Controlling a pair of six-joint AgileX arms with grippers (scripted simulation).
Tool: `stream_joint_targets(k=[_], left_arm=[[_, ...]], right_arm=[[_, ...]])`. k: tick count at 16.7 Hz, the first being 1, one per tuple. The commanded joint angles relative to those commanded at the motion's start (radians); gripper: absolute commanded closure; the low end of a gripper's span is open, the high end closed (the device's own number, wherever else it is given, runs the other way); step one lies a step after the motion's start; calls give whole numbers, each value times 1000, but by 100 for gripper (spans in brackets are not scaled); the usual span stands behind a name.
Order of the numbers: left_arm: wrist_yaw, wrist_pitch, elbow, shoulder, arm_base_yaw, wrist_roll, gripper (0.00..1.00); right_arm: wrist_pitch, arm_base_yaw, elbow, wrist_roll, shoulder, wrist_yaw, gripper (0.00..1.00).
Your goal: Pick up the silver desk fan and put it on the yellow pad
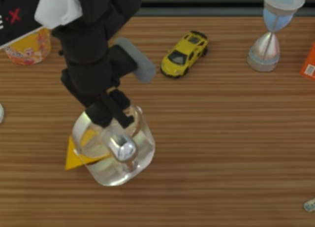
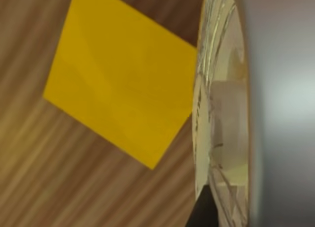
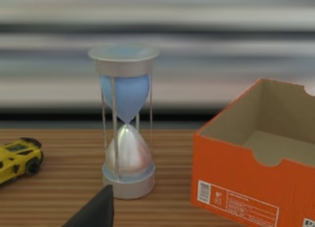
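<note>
In the top view my left gripper [image 1: 114, 116] is shut on the ring guard of the silver desk fan [image 1: 118, 150], at the table's left front. The fan's chrome hub and rounded-square base lie over most of the yellow pad [image 1: 74, 158], and only the pad's left corner sticks out from under it. Whether the base touches the pad cannot be told. The left wrist view shows the pad [image 2: 118, 79] flat on the wood beside the fan's shiny ring [image 2: 216, 113], with one dark finger [image 2: 202, 210] against the ring. My right gripper [image 3: 147, 222] is parked off the top view, open and holding nothing.
A yellow toy car [image 1: 185, 53] sits at the back middle. A silver-and-blue hourglass [image 1: 269, 40] stands at the back right next to an orange box [image 1: 309, 62]. A yellow patterned cup [image 1: 27, 47] is at the back left. The right wrist view faces the hourglass [image 3: 125, 128] and the open box [image 3: 256, 168].
</note>
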Motion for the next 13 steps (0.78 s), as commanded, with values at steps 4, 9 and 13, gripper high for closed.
stream_joint_targets(k=[4,9,13], left_arm=[[4,-10,6,8,1,-60,100],[23,-37,26,24,19,-366,100],[45,-57,35,26,47,-763,100]], right_arm=[[0,0,0,0,0,0,0],[0,0,0,0,0,0,0],[0,0,0,0,0,0,0]])
